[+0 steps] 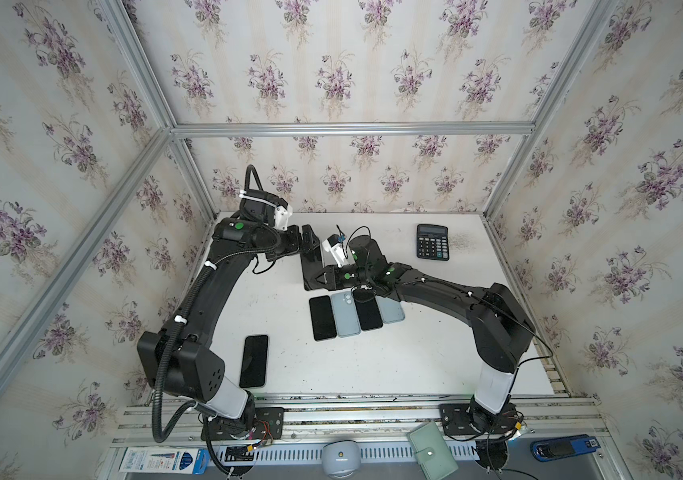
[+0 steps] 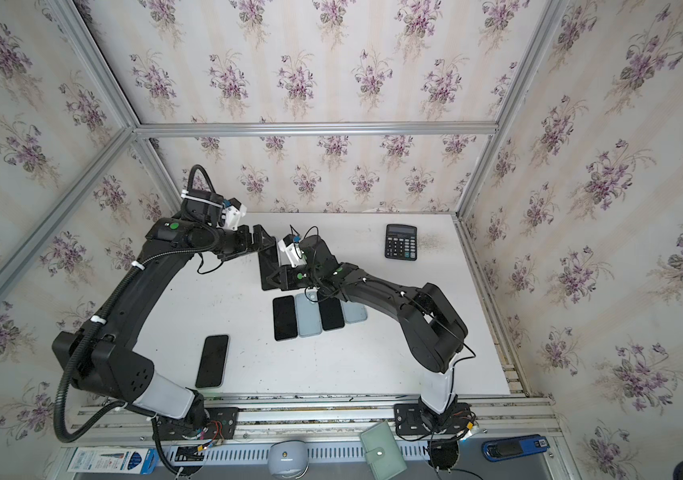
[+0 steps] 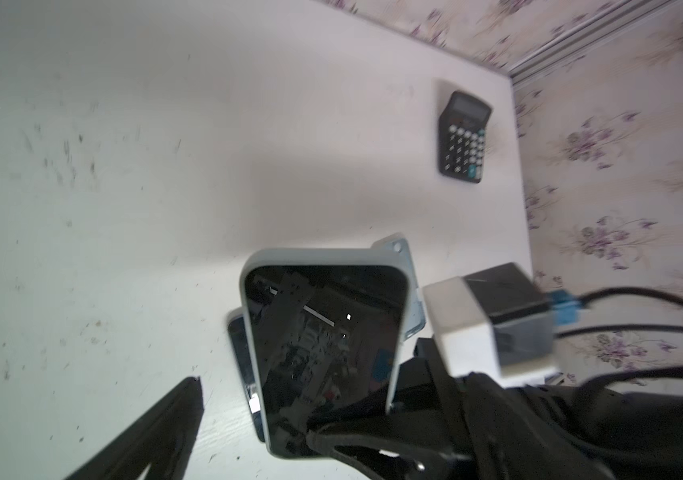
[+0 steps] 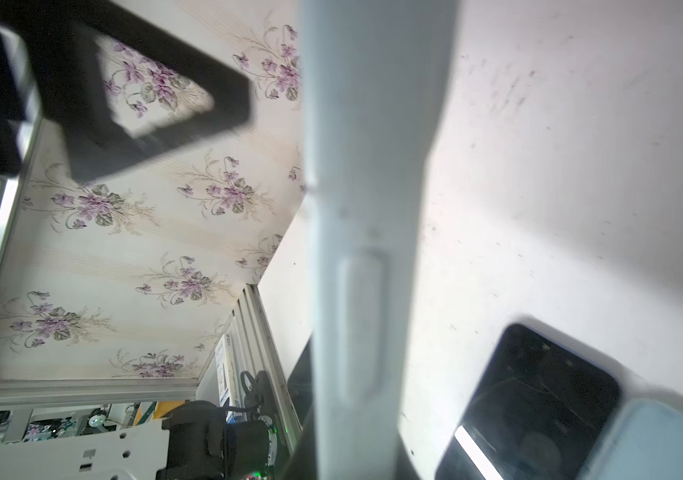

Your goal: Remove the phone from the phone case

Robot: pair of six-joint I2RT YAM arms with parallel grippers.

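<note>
Jaws of right gripper (image 1: 323, 279) clamp phone case (image 3: 310, 254) (phone (image 3: 323, 332) inside); left gripper (image 1: 308, 244) gapes wide.

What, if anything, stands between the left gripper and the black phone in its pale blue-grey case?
Nothing visible does. The left gripper, jaws open, sits at the far end of the black phone in its pale blue-grey case; the right gripper grips its near end.
</note>
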